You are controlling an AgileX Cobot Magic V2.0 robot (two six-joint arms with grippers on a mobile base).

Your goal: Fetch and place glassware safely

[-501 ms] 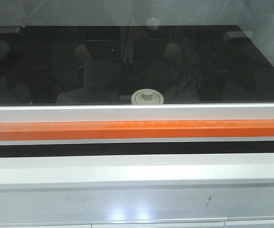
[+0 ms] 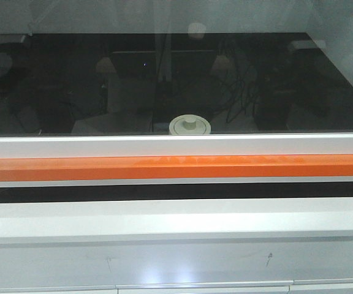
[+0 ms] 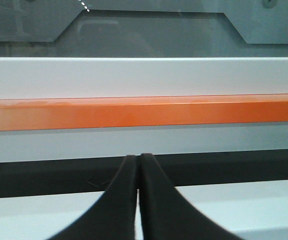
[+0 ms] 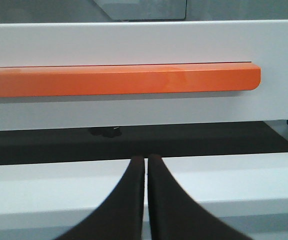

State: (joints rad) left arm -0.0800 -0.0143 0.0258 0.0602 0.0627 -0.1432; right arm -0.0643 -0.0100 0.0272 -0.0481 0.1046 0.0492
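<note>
**Ana:** Are the claws apart?

**Ben:** No. The left gripper (image 3: 138,164) is pressed together and holds nothing. The right gripper (image 4: 146,162) is the same.

**Ana:** What is in front of them?

**Ben:** One long orange bar (image 3: 144,113) on a white frame (image 3: 144,77). Above it is one glass window (image 2: 72,79).

**Ana:** Where is the jar?

**Ben:** There is one jar (image 2: 190,125), behind the window, in the middle by the bottom edge. It stands straight with its knob up.
</note>
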